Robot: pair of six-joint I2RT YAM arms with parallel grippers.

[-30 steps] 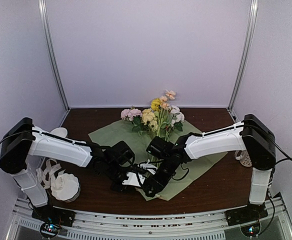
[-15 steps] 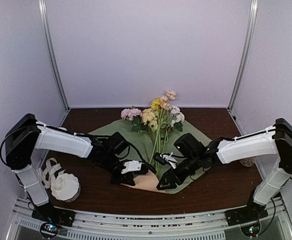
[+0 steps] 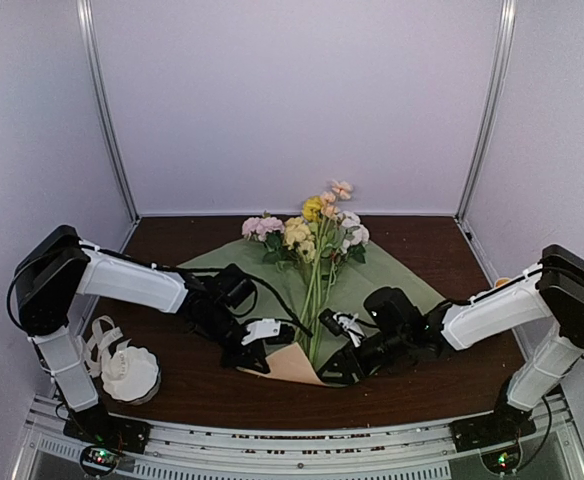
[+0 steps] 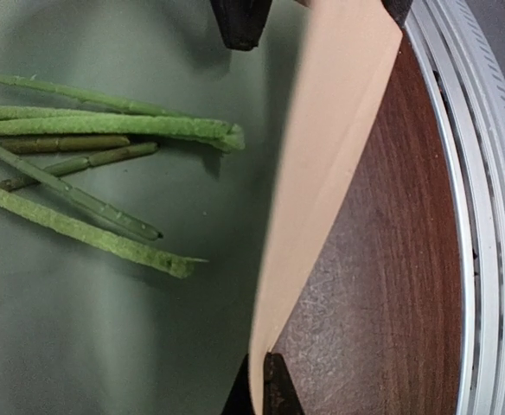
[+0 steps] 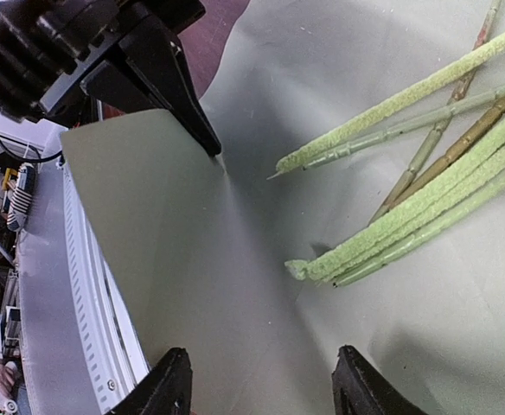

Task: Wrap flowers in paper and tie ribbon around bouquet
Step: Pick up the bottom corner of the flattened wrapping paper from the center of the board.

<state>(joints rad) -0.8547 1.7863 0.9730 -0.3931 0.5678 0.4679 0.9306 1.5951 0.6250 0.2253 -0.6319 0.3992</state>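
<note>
Desk (image 3: pixel 187 392) bears flowers (image 3: pixel 312 228) on paper (image 3: pixel 377 285). Left hand (image 3: pixel 256 352) pinches its corner; right hand (image 5: pixel 263 385) gapes empty. Wrapping looks underway; next, fold that corner over them.

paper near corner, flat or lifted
Lifted: the left gripper, shut on the paper, holds its corner up off the table, peach underside showing.

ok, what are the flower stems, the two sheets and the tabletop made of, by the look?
Flower stems: artificial, probably flocked plastic or wire; fuzzy coat, blunt ends. Green sheet: thin matte paper, soft creases. Peach sheet: similar matte paper, crisp straight edge. Tabletop: dark wood grain, maybe laminate.
</note>
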